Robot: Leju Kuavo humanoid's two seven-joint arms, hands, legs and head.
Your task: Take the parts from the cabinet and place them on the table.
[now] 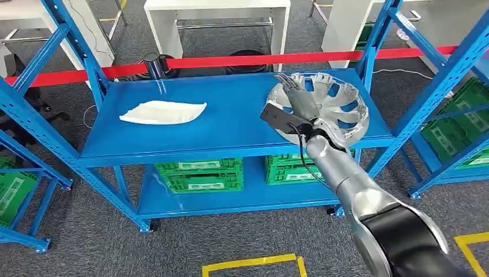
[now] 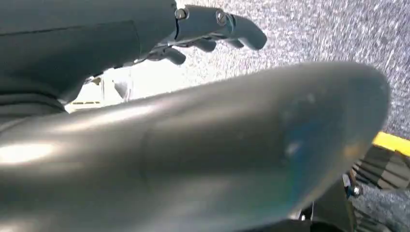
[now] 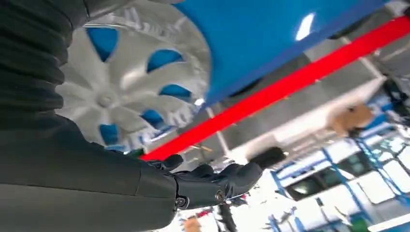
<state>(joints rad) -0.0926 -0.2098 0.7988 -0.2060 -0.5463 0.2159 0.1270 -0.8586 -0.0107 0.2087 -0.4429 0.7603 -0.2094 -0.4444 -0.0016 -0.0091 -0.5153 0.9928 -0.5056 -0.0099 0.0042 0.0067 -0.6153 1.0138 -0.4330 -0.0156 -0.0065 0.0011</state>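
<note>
Head view: right robot hand (image 1: pixel 301 103) hovers released over the wheel cover (image 1: pixel 340 109); it should clasp the rim firmly.

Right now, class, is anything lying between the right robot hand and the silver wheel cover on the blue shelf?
Nothing visible: the right robot hand is already over the wheel cover. The white part lies well aside.

Grey speckled carpet (image 1: pixel 190 248) covers the floor, marked with yellow tape (image 1: pixel 254 264) near the front. A blue metal shelving rack (image 1: pixel 230 147) stands in the middle, green crates (image 1: pixel 199 175) on its lower shelf. A red barrier tape (image 1: pixel 230 60) runs behind it, and a white table (image 1: pixel 216 11) stands beyond
</note>
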